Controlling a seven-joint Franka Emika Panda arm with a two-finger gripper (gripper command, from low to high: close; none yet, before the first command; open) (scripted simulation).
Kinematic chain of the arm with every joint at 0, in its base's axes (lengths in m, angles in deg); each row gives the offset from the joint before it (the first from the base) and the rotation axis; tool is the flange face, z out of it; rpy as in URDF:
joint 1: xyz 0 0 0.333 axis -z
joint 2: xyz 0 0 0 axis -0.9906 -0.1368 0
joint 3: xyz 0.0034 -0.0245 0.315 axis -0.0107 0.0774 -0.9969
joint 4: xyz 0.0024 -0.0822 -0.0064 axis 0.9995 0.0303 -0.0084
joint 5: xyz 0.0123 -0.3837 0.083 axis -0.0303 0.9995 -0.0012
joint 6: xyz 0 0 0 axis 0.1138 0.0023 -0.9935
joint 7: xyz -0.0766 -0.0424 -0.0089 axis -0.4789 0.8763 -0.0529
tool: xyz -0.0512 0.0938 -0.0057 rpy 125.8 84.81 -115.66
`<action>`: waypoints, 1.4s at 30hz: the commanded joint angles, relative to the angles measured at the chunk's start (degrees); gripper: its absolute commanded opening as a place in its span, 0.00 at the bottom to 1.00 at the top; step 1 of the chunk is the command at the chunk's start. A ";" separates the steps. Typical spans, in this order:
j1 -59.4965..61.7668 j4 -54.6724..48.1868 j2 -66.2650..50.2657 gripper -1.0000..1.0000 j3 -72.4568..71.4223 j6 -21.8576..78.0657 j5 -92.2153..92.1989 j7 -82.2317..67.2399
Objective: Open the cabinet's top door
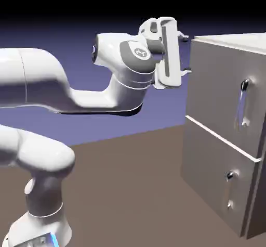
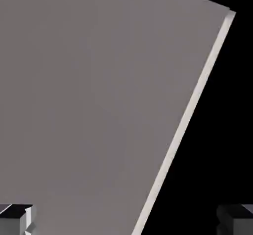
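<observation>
Fingers (image 2: 17,218) wide apart, empty; top door (image 1: 221,98) shut, its handle (image 1: 243,104) upright.

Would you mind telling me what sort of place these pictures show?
Probably a rendered simulation, not a real room: a white arm on a bare brown table, a plain grey cabinet, and a flat blue-violet backdrop fading to black.
</observation>
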 commanded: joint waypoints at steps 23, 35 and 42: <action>-20.56 -11.77 12.72 1.00 26.05 0.20 57.31 -26.48; -24.65 -13.01 10.19 0.00 27.08 6.72 58.34 -24.59; -10.21 -0.48 2.76 0.00 18.02 16.07 58.42 -13.23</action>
